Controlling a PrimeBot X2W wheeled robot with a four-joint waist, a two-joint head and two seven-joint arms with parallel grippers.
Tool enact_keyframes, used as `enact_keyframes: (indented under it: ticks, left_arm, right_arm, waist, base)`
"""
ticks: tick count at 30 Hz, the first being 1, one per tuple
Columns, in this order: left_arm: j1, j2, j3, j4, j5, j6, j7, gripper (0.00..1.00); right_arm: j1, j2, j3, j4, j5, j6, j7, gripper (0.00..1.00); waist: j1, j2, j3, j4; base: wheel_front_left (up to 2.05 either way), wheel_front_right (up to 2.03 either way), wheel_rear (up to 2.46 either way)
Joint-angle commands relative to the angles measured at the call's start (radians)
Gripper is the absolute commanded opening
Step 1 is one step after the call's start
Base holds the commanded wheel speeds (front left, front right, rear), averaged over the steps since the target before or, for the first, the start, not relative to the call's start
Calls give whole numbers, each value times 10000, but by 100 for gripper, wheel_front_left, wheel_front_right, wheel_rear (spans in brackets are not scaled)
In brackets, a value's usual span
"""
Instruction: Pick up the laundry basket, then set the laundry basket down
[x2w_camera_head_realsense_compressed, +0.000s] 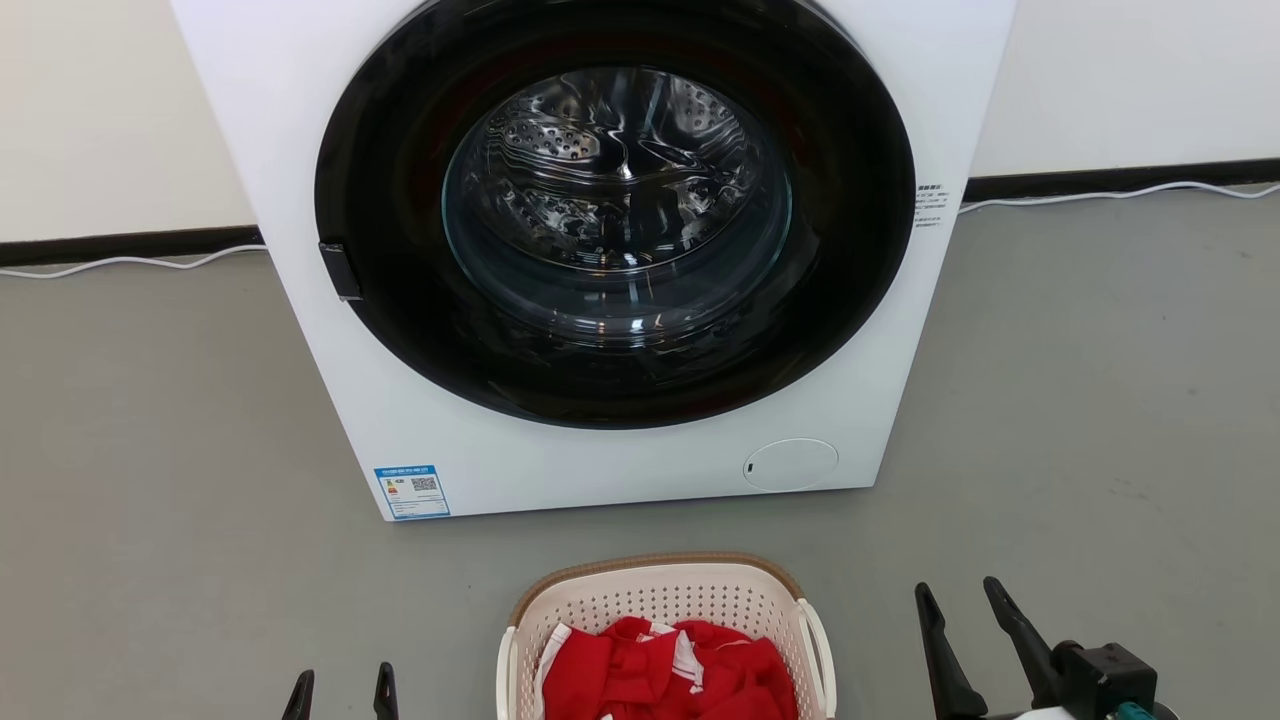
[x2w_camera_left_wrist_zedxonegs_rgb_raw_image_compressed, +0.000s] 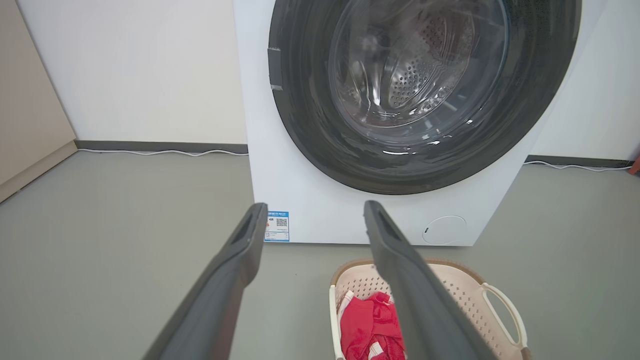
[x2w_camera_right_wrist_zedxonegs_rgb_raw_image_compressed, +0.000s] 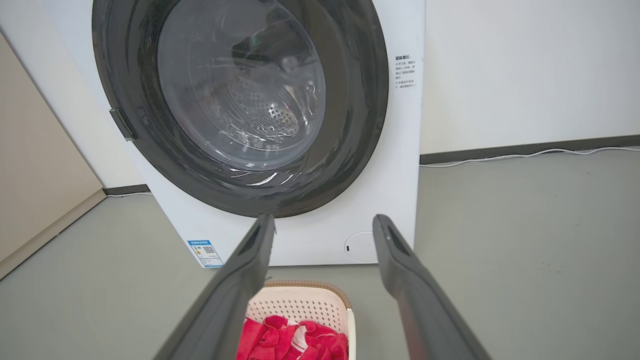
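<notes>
The laundry basket (x2w_camera_head_realsense_compressed: 660, 600) sits on the grey floor (x2w_camera_head_realsense_compressed: 1100, 420). It is just in front of the big white washing machine (x2w_camera_head_realsense_compressed: 620, 470) but does not touch it. The basket is cream, with little holes in its walls, a brown rim and white loop handles on its sides. Red clothes (x2w_camera_head_realsense_compressed: 690, 670) with some white bits lie piled inside it.

The left claw (x2w_camera_head_realsense_compressed: 342, 692) is at the bottom of the head view, to the left of the basket and apart from it. Its two dark fingers are spread wide and hold nothing. The right claw (x2w_camera_head_realsense_compressed: 960, 592) is on the other side of the basket, near a white handle but not touching it. Its fingers are spread wide too, with nothing between them.

The washing machine has a round black door (x2w_camera_head_realsense_compressed: 400, 340) with a glass window, and the shiny drum shows through it. A blue sticker (x2w_camera_head_realsense_compressed: 412, 491) is near its lower left corner. A white cable (x2w_camera_head_realsense_compressed: 130, 262) runs along the floor by the wall.
</notes>
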Motion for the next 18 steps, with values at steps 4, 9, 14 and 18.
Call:
enact_keyframes:
  ticks: [4,9,14,18]
  left_arm:
    - [-246,30,267,-215,-165,52,-57,100]
    - [-241,30,207,-216,-220,60,-57,100]
    - [-257,30,210,-191,-245,28,-57,100]
    - [-270,30,210,-204,-317,-100,-57,100]
  right_arm:
    - [-154,-40,140,-214,-63,-11,-137,100]
    - [-176,-25,80,-205,-62,-11,-137,100]
    - [-173,-15,93,-184,-59,-11,-137,100]
    - [-140,-10,24,-186,-40,-11,-137,100]
  waist:
    - [0,-1,2,-1]
    - [0,-1,14,-10]
    - [0,-1,11,3]
    - [0,-1,-15,32]
  base:
    - [0,0,0]
    - [0,0,0]
    - [0,0,0]
    - [0,0,0]
